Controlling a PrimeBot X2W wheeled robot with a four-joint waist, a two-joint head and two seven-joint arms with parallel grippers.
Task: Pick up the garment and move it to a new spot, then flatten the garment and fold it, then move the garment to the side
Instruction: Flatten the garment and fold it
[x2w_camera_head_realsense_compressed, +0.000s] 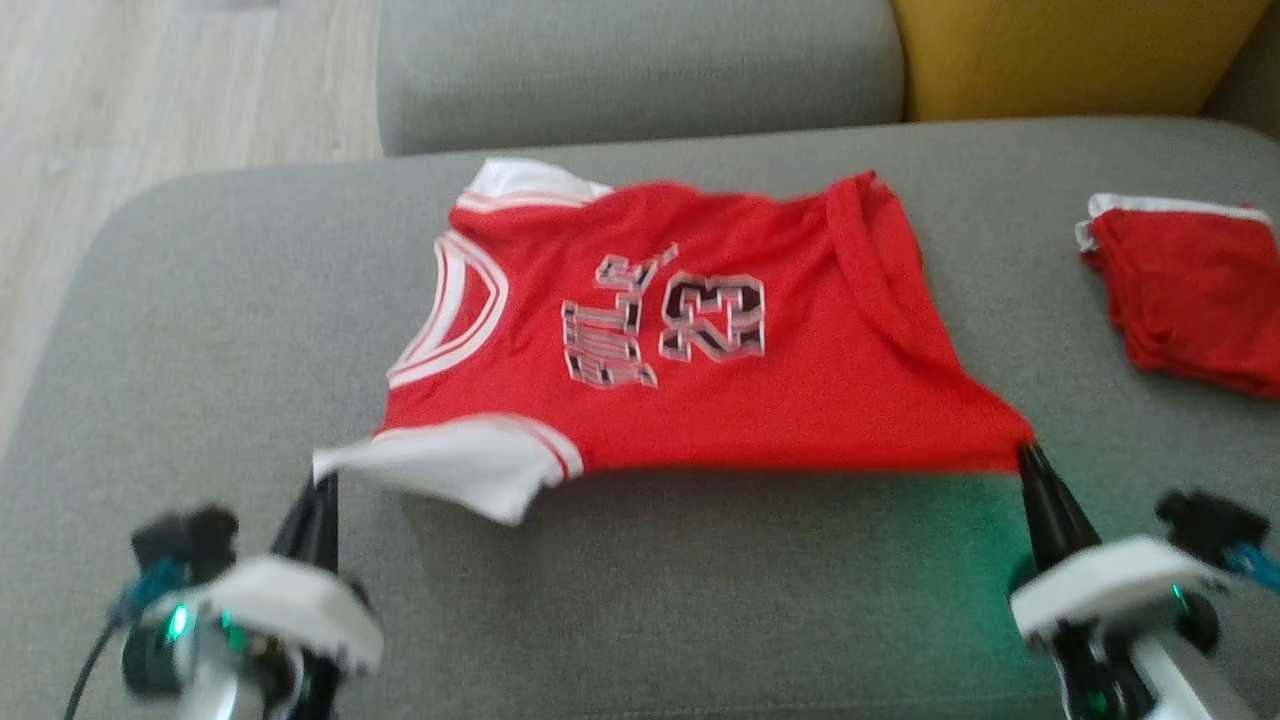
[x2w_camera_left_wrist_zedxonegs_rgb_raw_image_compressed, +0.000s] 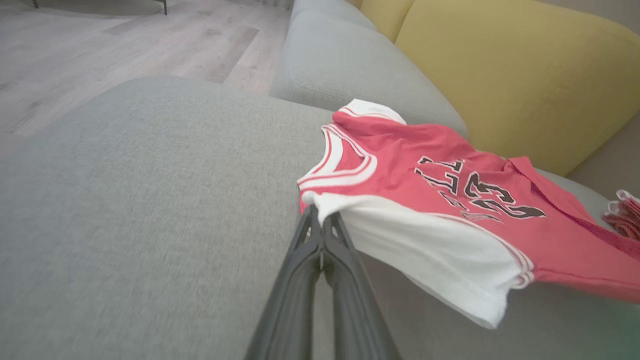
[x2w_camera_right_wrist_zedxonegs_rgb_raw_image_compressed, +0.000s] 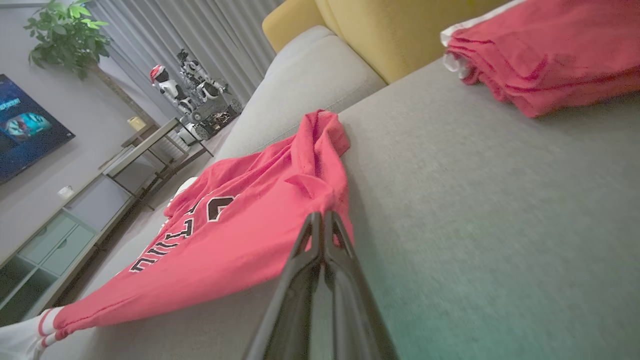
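The garment (x2w_camera_head_realsense_compressed: 700, 370) is a red jersey with white sleeves and the number 23, stretched over the grey sofa seat (x2w_camera_head_realsense_compressed: 700, 600). My left gripper (x2w_camera_head_realsense_compressed: 322, 482) is shut on the tip of its white sleeve (x2w_camera_left_wrist_zedxonegs_rgb_raw_image_compressed: 425, 255) at the lower left. My right gripper (x2w_camera_head_realsense_compressed: 1030, 455) is shut on the red hem corner at the lower right. The near edge hangs taut between them, lifted off the cushion, while the far part rests on the seat. The left wrist view has the left gripper (x2w_camera_left_wrist_zedxonegs_rgb_raw_image_compressed: 320, 212) pinching the sleeve; the right wrist view has the right gripper (x2w_camera_right_wrist_zedxonegs_rgb_raw_image_compressed: 322, 217) pinching the garment (x2w_camera_right_wrist_zedxonegs_rgb_raw_image_compressed: 240, 235).
A second red folded garment (x2w_camera_head_realsense_compressed: 1190, 300) lies at the seat's right side. A grey back cushion (x2w_camera_head_realsense_compressed: 640, 70) and a yellow cushion (x2w_camera_head_realsense_compressed: 1070, 55) stand behind. The wood floor (x2w_camera_head_realsense_compressed: 150, 110) lies to the left. A shelf unit (x2w_camera_right_wrist_zedxonegs_rgb_raw_image_compressed: 65, 235) and a plant (x2w_camera_right_wrist_zedxonegs_rgb_raw_image_compressed: 65, 35) stand across the room.
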